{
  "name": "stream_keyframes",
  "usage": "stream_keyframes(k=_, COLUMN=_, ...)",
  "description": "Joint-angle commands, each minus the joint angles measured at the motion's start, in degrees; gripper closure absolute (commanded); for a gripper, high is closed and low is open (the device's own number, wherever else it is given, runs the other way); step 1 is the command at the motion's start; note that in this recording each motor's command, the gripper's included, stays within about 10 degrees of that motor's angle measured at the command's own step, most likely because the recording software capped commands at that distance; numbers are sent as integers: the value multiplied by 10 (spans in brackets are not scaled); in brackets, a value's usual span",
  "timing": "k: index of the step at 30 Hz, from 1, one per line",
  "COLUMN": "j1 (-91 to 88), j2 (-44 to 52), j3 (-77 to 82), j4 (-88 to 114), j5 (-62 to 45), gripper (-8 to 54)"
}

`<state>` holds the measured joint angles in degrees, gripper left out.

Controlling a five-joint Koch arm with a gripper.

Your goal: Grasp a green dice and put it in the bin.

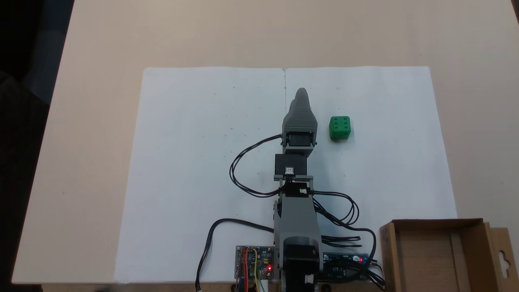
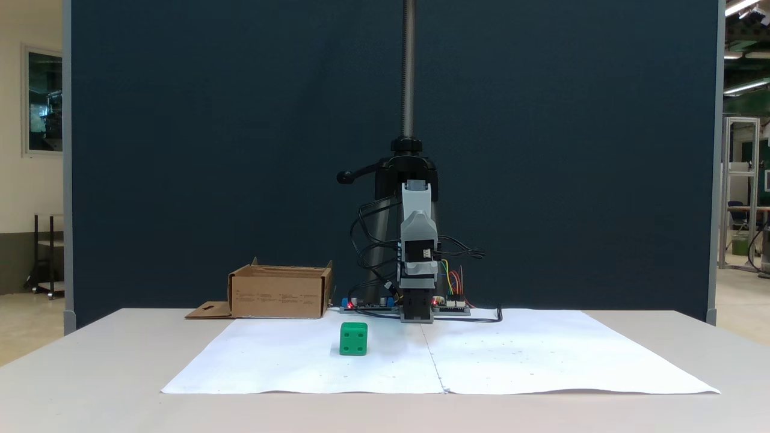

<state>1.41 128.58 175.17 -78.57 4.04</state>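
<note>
While the arm stands folded over the middle of the white paper sheet, the gripper points away from the base in a fixed view, its grey tip hanging above the paper near the centre crease. From up there the jaws lie one over the other, a single rounded tip showing, so I can't tell whether they are parted or closed, and I can see nothing held in them. In a fixed view from the front, the gripper is tucked high, well above the tabletop.

Over to the green dice: it sits on the paper, just to the right of the gripper in that top-down view, six pips facing up, apart from the arm. From the front the green dice rests left of the crease, flat on the sheet.

And the bin, the cardboard box, waits at the lower right corner by the base, its flap with the hang-hole lying open to the side. From the front the bin stands back left, well apart from the dice. Red lights glow on the circuit boards at the arm's foot.
</note>
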Motion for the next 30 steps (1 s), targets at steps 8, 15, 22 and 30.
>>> stream_keyframes(k=8, j1=18, j2=61, j3=42, j4=47, j5=-81, gripper=20)
stream_keyframes(k=15, j1=25, j2=61, j3=42, j4=47, j5=-81, gripper=18)
stream_keyframes(k=22, j1=25, j2=61, j3=42, j4=47, j5=-81, gripper=18)
stream_keyframes(k=30, j1=24, j2=62, j3=42, j4=47, j5=-81, gripper=18)
